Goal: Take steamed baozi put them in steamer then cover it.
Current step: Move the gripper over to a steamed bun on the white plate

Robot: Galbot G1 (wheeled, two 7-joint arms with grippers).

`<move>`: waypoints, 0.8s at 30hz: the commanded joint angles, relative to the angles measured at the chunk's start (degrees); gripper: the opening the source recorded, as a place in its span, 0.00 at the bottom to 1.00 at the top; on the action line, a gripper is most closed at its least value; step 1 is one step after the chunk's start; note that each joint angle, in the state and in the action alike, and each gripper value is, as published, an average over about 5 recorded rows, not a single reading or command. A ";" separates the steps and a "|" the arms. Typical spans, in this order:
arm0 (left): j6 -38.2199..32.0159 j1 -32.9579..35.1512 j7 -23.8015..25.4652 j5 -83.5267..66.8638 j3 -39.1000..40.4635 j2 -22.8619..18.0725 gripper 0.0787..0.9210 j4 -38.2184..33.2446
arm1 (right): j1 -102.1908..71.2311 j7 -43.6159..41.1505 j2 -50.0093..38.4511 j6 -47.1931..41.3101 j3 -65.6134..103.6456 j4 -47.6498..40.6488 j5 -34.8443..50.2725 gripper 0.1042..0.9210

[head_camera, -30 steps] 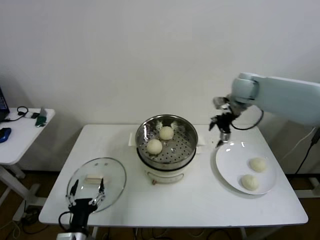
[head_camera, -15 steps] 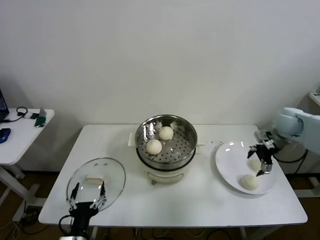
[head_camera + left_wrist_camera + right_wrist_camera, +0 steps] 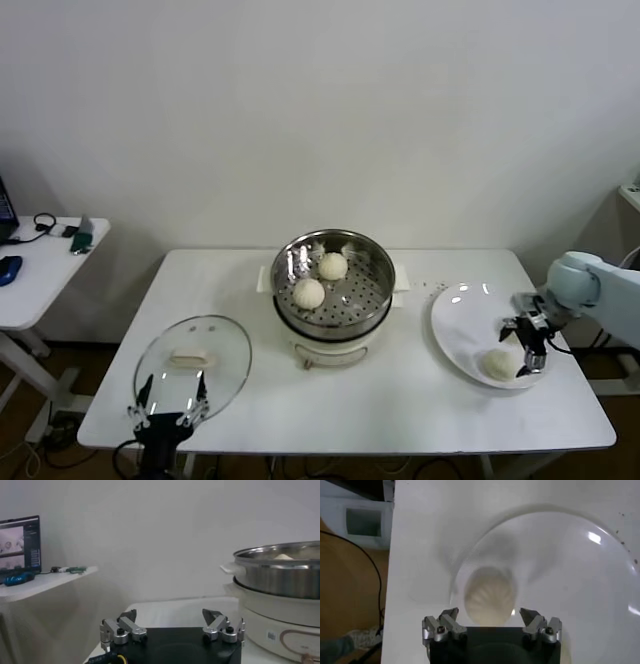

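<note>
The right gripper point(image 3: 524, 345) hangs over the white plate point(image 3: 455, 325), fingers spread wide and empty, a baozi point(image 3: 487, 595) directly below between them. The left gripper point(image 3: 168, 400), likewise open, idles beside the lid point(image 3: 193, 362).

Even, bright indoor light falls from above, leaving soft shadows under the steamer point(image 3: 333, 285), glints on the white plate point(image 3: 580, 575), and a motion-blurred bun point(image 3: 488, 596) in the right wrist view.
</note>
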 commanded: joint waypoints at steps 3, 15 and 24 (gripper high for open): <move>0.42 -0.12 -0.23 0.72 0.03 -0.43 0.88 0.14 | -5.30 -0.48 3.12 0.55 4.71 -3.84 -1.87 0.88; 0.97 -1.07 -0.39 0.76 0.04 -0.22 0.88 0.59 | -5.21 -2.45 4.09 1.21 4.47 -5.82 -2.03 0.82; 1.34 -1.56 -0.47 0.82 0.11 -0.19 0.88 0.48 | -4.77 -3.09 4.49 1.84 4.27 -6.75 -1.84 0.74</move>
